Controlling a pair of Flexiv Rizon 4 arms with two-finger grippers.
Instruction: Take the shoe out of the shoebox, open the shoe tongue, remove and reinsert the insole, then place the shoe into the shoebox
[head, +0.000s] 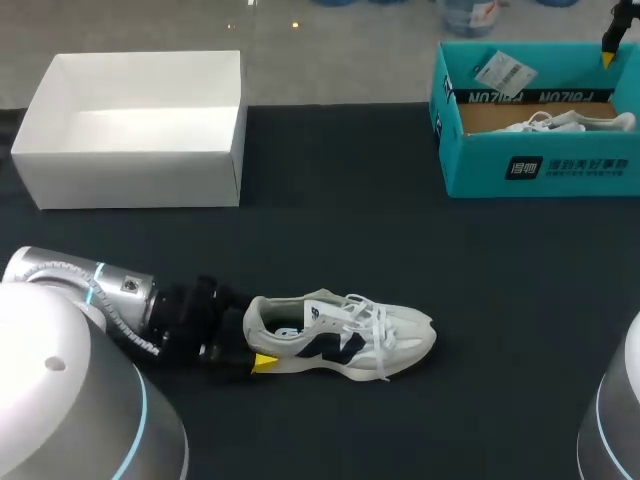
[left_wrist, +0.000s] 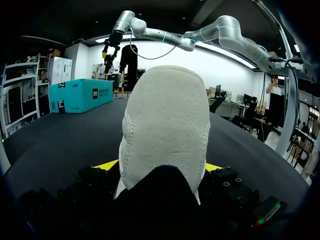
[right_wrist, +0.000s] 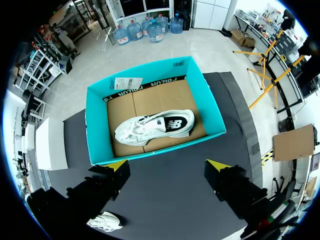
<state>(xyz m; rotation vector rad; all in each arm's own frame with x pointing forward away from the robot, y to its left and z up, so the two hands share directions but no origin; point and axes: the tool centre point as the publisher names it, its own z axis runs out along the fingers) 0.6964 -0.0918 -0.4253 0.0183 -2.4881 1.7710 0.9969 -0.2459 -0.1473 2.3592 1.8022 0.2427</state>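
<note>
– White shoe (head: 345, 335), standing on its sole on the black table (head: 420, 250), well apart from the teal shoebox (right_wrist: 97, 125). Is that the task's thing?
– It is. A second shoe (right_wrist: 155, 127) lies inside the shoebox. The one on the table is out, so the first step reads as done.
– Step in hand?
– By my judgement, opening the tongue. The laces look crossed and the tongue lies flat. The left gripper (left_wrist: 160, 166) braces the heel, with one yellow tip on each side, clamped on the shoe as far as the wrist view shows.
– Pose of that arm?
– The left arm (head: 90, 285) lies low and nearly level over the table, in line with the shoe's length.
– And the other?
– The right arm (left_wrist: 225, 32) is raised high. The right gripper (right_wrist: 167, 165) hangs above the shoebox's near wall, pointing down, fingers wide apart and holding nothing.
– What does the next move call for?
– Probably the right gripper crossing over and down to the shoe's throat, pinching the tongue's upper edge and drawing it up and forward against the left's hold. The tongue is soft, so a shallow pinch could slip.
– The white box (head: 130, 165)?
– Open, at the far left. I see no part for it in this step.
</note>
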